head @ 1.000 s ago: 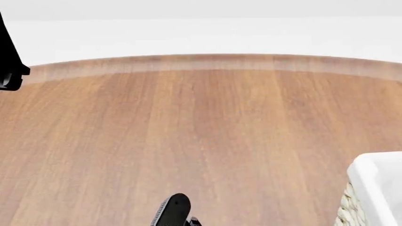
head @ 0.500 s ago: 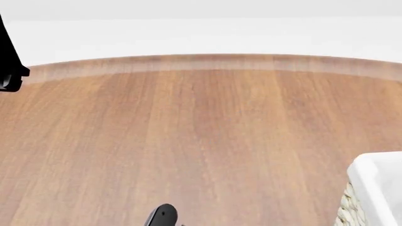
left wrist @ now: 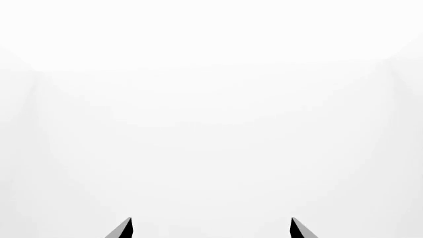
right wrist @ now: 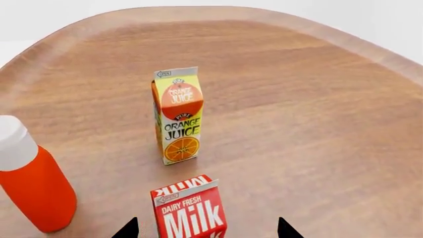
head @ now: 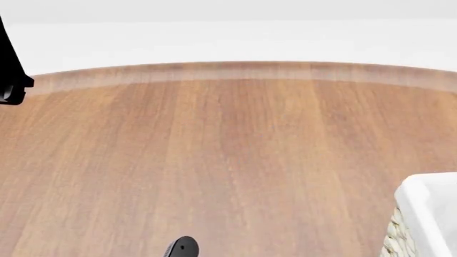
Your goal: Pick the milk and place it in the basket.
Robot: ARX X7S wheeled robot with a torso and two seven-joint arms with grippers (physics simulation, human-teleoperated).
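In the right wrist view the milk [right wrist: 188, 208], a red carton with white "Milk" lettering, stands upright on the wooden table. My right gripper [right wrist: 206, 230] is open, with one dark fingertip [right wrist: 129, 229] on each side of the carton and a gap on both sides. A corner of the basket [head: 428, 214], with a white liner over cream wicker, shows at the head view's lower right. My left gripper [left wrist: 210, 230] is open and empty, and its view shows only white. The milk is out of the head view.
An orange juice carton [right wrist: 177, 116] stands just beyond the milk. An orange bottle with a white cap [right wrist: 33, 183] stands to one side. A black part of my left arm [head: 10, 80] shows at the head view's left edge. A black arm part [head: 182, 249] shows at its bottom edge.
The black arm part at the bottom of the head view has sunk lower, and only its top still shows. The left arm part and the basket have not moved.
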